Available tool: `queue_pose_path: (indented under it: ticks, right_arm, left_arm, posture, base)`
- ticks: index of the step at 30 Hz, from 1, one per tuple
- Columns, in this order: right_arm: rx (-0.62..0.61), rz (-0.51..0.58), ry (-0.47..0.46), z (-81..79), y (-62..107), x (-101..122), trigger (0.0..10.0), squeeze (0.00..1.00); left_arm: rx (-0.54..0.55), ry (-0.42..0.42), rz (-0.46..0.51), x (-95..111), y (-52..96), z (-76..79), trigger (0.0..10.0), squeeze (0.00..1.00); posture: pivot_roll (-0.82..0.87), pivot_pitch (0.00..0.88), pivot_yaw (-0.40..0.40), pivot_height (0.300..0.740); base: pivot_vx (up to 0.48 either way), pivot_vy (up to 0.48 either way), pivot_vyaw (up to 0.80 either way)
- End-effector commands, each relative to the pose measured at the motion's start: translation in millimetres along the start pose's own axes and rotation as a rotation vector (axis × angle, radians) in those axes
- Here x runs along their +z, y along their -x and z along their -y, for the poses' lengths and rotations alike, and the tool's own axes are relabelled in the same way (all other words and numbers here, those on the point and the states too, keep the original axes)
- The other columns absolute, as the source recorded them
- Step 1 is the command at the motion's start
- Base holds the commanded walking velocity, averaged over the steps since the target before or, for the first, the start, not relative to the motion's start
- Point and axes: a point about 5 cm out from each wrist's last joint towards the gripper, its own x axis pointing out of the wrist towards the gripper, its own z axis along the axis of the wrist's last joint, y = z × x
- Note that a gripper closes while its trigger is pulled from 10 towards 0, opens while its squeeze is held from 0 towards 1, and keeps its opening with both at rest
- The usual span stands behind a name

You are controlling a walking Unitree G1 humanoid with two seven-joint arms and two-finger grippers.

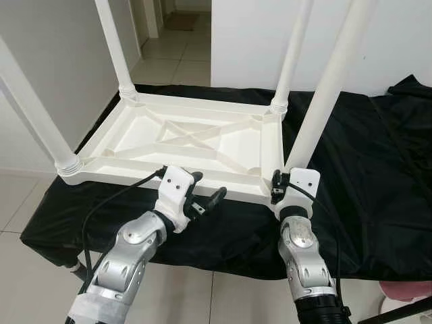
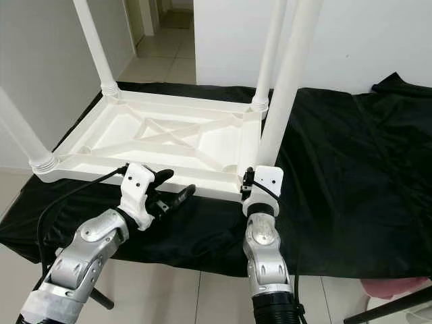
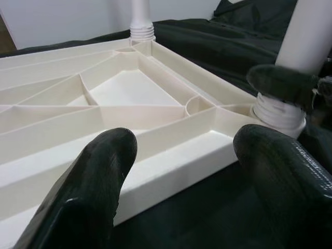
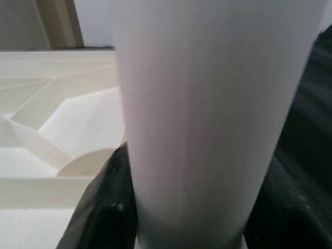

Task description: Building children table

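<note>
The white plastic children's table point(image 1: 189, 142) lies upside down on a worktop point(image 1: 378, 169) draped in black cloth, its ribbed underside facing up. Four white legs rise from its corners: the far-left leg point(image 1: 113, 42), the far-right leg point(image 1: 293, 54), the near-left leg point(image 1: 30, 111), and the near-right leg point(image 1: 322, 94), which leans a little to the right as it goes up from its corner socket.

The right tool point(image 1: 287, 183) is at the base of that near-right leg, and in the right wrist view the leg fills the space between its dark fingers point(image 4: 106, 207), so it is closed around the leg low down, just above the threaded collar point(image 3: 277, 111). The left tool point(image 1: 202, 196) hovers spread apart, holding nothing, just off the near long edge of the tabletop, its fingers point(image 3: 93, 181) framing the rim without touching it.

What could go wrong, as I judge it: the leaning leg may be cross-threaded or only partly seated, so further turning could jam it or strip the collar. With nothing bracing the tabletop, twisting the leg could spin or slide the whole piece across the slick cloth toward the worktop's near edge. A grip this low on a smooth round leg could also slip.

No brand, label or readable writing appears on the table, the cloth or the arms.
</note>
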Motion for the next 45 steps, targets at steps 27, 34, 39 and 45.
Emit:
queue_pose_path:
  ticks: [27, 34, 39, 45]
  right_arm:
    - [0.712, 0.069, 0.157, 14.1, -19.0, 12.2, 10.0, 0.0]
    - [0.817, 0.043, 0.183, 15.4, -22.9, 7.8, 2.2, 0.0]
    - [0.824, 0.019, 0.173, 18.8, -19.4, 1.7, 0.0, 0.0]
    - [0.826, 0.007, 0.166, 20.3, -17.6, -1.8, 0.0, 0.0]
  left_arm:
    - [-0.031, -0.032, -0.033, -7.7, -2.3, 11.3, 10.0, 0.0]
    - [-0.095, -0.069, -0.055, -13.5, -2.1, 27.7, 10.0, 0.0]
    - [-0.09, -0.067, -0.061, -14.3, -0.5, 27.8, 10.0, 0.0]
    - [-0.093, -0.067, -0.062, -14.3, 0.2, 28.0, 10.0, 0.0]
  posture:
    - [0.03, 0.006, 0.009, 0.74]
    - [0.04, 0.0, -0.004, 0.74]
    - [0.05, 0.004, -0.003, 0.74]
    - [0.05, 0.004, 0.0, 0.74]
  base:
    - [0.0, 0.0, 0.0]
    - [0.0, 0.0, 0.0]
    - [0.0, 0.0, 0.0]
    - [0.0, 0.0, 0.0]
